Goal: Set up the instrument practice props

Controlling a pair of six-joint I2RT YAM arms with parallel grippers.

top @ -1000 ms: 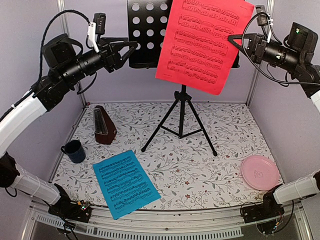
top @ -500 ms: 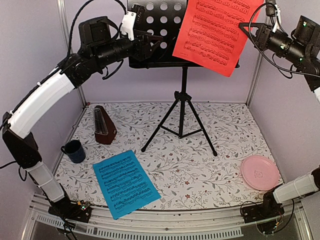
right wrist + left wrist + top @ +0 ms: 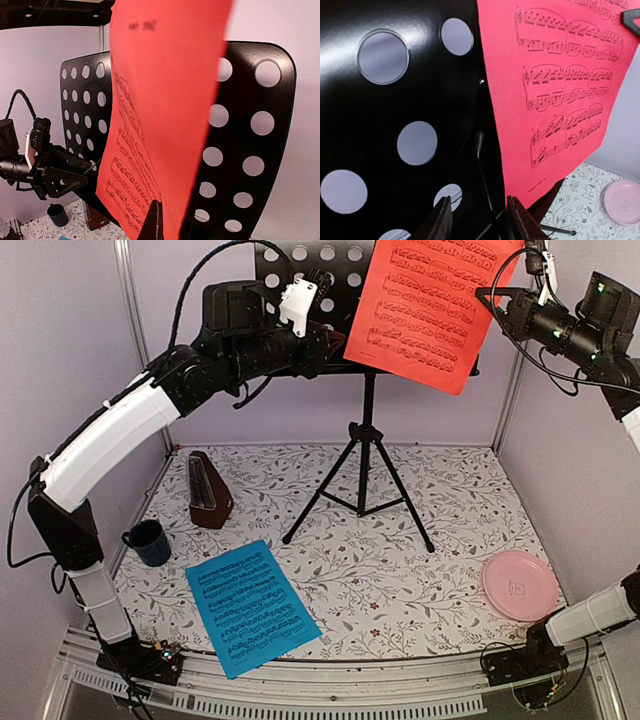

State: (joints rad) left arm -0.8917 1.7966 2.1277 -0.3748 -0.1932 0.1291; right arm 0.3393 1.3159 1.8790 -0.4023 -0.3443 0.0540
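Observation:
The black perforated music stand (image 3: 300, 280) rises on tripod legs at the back centre. My right gripper (image 3: 500, 302) is shut on the right edge of the red sheet (image 3: 430, 310) and holds it tilted in front of the stand's desk (image 3: 240, 95). One fingertip (image 3: 154, 220) shows against the red sheet (image 3: 160, 100). My left gripper (image 3: 322, 348) is at the lower edge of the desk (image 3: 445, 90). Its jaws (image 3: 479, 205) stand apart beside the red sheet (image 3: 555, 100). The cyan sheet (image 3: 250, 605) lies flat at the front left. The brown metronome (image 3: 208, 490) stands at the left.
A dark blue mug (image 3: 150, 540) sits by the left edge, near the metronome. A pink plate (image 3: 520, 585) lies at the front right, also seen as the plate (image 3: 622, 200) below the sheet. The floral mat (image 3: 400, 570) covers the table between pale walls.
The left arm has swung right to the stand's desk, its jaws narrowing. The right gripper has lifted the red sheet higher and closer to the stand.

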